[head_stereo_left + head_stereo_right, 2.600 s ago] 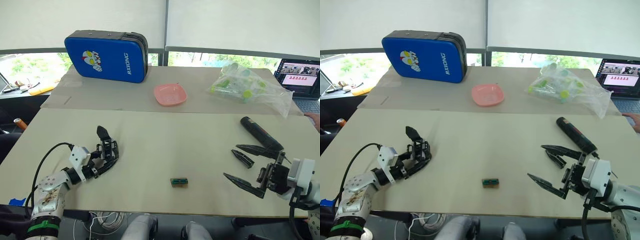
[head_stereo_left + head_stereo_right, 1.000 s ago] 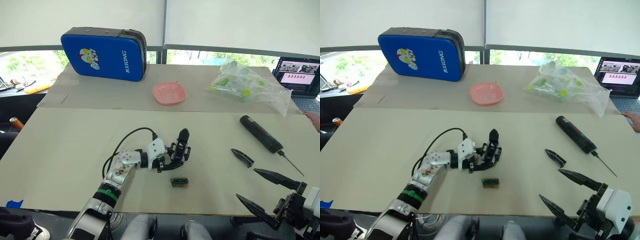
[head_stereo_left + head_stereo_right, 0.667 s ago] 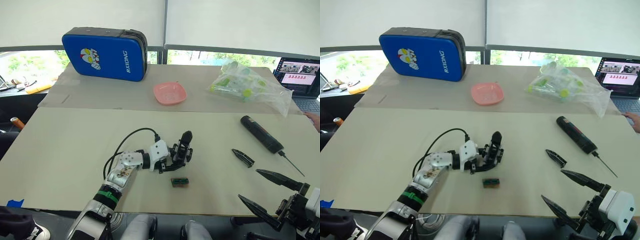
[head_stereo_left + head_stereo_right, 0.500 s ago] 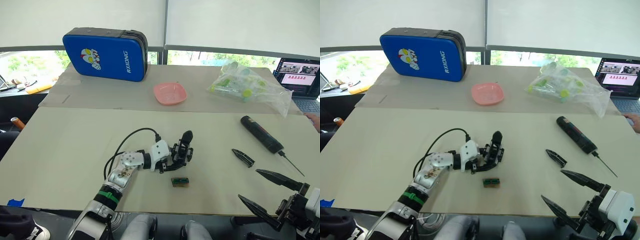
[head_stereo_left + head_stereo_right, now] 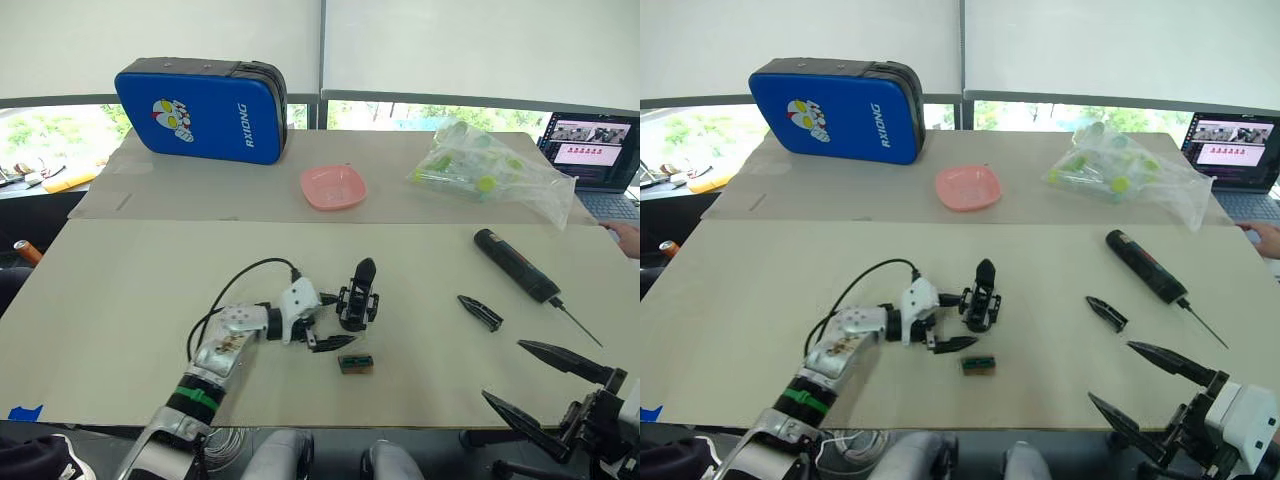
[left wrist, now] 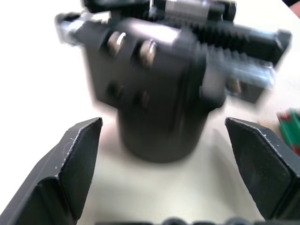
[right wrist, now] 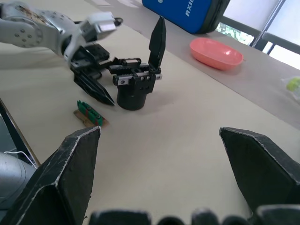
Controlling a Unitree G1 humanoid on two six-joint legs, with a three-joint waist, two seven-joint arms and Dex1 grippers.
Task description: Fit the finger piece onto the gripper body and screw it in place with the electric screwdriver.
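Pale tables by a bright window wall

A beige table [image 5: 140,290] fills the foreground, and a second tabletop [image 5: 200,185] of like colour butts against its far edge. Behind them, two white roller blinds [image 5: 160,45] hang most of the way down over windows in dark frames, leaving a strip of daylight with green foliage [image 5: 60,130], probably trees, outside. A dark vertical mullion [image 5: 322,45] parts the blinds. The light is even and soft.
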